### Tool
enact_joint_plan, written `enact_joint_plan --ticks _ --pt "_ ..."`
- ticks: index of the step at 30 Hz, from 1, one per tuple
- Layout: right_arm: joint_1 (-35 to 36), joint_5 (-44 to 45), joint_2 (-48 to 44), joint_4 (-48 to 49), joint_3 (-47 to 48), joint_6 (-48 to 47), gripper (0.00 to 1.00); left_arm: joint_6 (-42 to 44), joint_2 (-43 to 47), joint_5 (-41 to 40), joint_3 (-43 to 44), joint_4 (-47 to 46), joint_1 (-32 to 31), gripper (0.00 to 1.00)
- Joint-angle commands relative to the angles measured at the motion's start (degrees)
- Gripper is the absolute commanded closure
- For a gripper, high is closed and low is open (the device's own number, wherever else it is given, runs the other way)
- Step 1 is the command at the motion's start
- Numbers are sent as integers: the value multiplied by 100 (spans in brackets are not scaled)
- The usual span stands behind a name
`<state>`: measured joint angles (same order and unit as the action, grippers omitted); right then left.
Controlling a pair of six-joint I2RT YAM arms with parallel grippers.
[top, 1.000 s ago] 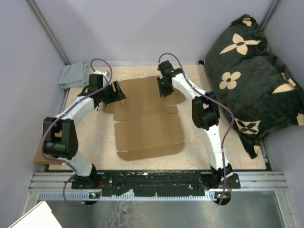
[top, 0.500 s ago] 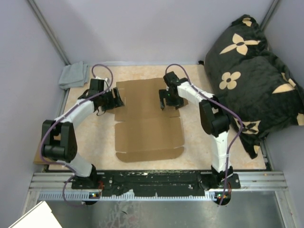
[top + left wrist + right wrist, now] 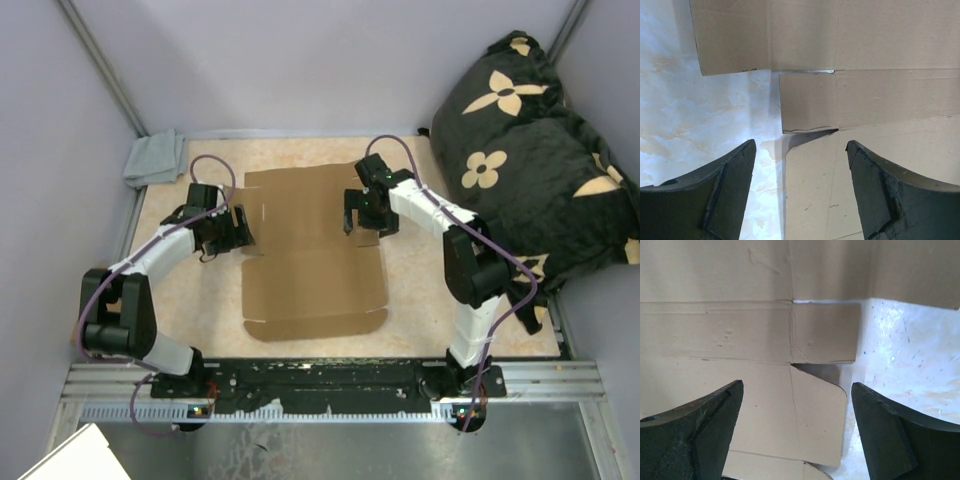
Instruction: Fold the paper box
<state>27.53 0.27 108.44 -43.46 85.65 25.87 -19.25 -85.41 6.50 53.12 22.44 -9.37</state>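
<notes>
The paper box [image 3: 315,270] lies flat and unfolded on the beige table, a brown cardboard blank with flaps and creases. My left gripper [image 3: 240,226] hovers open at the box's left edge. In the left wrist view its open gripper [image 3: 801,145] straddles a rounded side flap and the box [image 3: 880,75], holding nothing. My right gripper [image 3: 354,216] is open over the box's right side. In the right wrist view that gripper [image 3: 797,385] stands above a rounded flap corner of the box [image 3: 715,330], with nothing between its fingers.
A grey folded cloth [image 3: 155,158] lies at the far left corner. A big black cushion with tan flowers [image 3: 520,150] fills the right side. Grey walls close in the table. A metal rail [image 3: 330,385] runs along the near edge.
My right gripper has opened and moved right and nearer, off the far panel. My left gripper has slid nearer along the box's left edge. The box lies flat.
</notes>
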Motion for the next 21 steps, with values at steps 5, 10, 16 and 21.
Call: enact_joint_plan --ticks 5,10,16,21 --pt "21 -180 -94 392 -469 782 7 -166 -57 125 -89 -116 253 20" --pt "-83 -453 -187 803 -813 1026 1 -360 -106 568 -211 -340 433 19" --pt "-147 -489 -91 783 -779 1051 1 -523 -486 1026 -77 -430 435 20" --pt "-182 -458 -137 761 -782 1037 1 -563 -738 1222 -63 -442 428 23"
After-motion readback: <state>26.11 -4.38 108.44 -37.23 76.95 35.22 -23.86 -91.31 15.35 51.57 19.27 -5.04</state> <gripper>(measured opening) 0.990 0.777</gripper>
